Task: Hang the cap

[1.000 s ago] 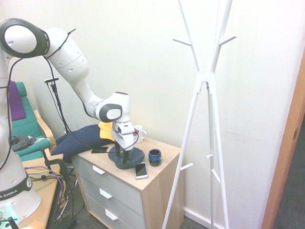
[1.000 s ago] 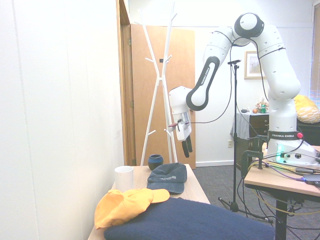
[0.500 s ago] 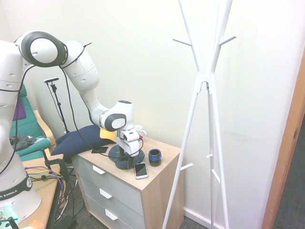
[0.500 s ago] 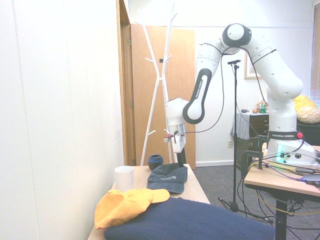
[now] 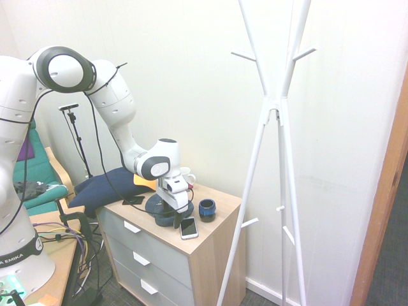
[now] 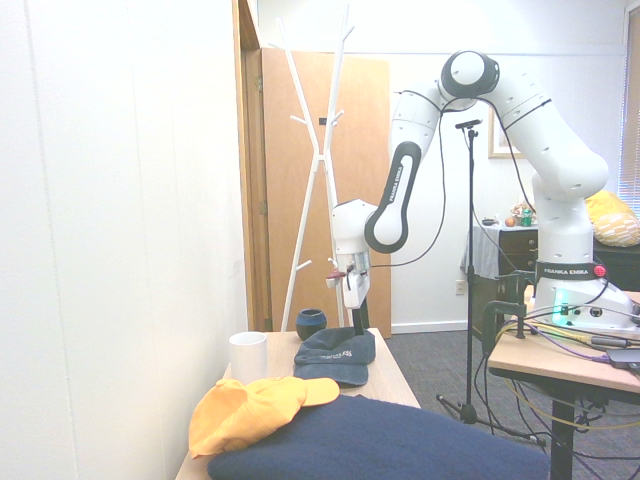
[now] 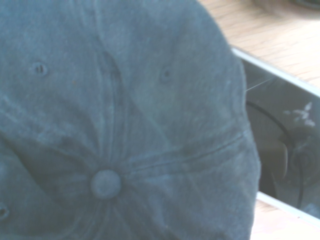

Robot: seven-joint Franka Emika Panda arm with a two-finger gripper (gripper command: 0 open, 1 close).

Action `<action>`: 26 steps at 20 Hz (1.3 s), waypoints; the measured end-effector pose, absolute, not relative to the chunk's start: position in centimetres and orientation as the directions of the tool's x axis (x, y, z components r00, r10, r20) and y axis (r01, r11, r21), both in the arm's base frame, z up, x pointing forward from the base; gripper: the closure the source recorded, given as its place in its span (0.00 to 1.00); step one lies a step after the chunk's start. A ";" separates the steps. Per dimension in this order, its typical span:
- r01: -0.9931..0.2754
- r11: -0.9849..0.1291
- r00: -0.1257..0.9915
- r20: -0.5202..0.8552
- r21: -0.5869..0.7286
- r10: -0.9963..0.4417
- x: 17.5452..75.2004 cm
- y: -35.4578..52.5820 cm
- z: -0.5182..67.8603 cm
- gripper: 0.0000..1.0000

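The cap (image 5: pixel 159 205) is dark navy and lies on the wooden dresser top (image 5: pixel 213 226), brim toward the cushion. In the second exterior view the cap (image 6: pixel 338 358) shows small white lettering on its front. My gripper (image 5: pixel 173 215) points straight down with its fingers open, at the rear of the crown. From the other side the gripper (image 6: pixel 358 326) stands at the cap's far edge. The wrist view is filled by the cap (image 7: pixel 125 100) with its top button. The white coat rack (image 5: pixel 275 121) stands to the right of the dresser.
A phone (image 5: pixel 189 227) lies beside the cap, and a dark blue cup (image 5: pixel 206 209) stands just past it. A white mug (image 6: pixel 247 356), an orange-yellow cap (image 6: pixel 255 400) and a large navy cushion (image 6: pixel 390 445) sit at the dresser's other end.
The arm has swung in and lowered. The gripper has dropped from above the cap down to its crown, still open.
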State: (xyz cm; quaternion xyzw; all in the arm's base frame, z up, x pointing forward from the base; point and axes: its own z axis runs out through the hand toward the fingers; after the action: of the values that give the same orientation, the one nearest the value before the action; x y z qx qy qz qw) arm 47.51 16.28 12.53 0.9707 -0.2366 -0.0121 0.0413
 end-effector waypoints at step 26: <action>-0.457 -0.885 0.889 0.011 0.091 -0.458 49.9 15.9 14.0 1.00</action>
State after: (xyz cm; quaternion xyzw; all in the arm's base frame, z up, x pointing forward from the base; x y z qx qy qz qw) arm 49.94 15.86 14.02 0.9707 -0.2358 -0.0055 0.0457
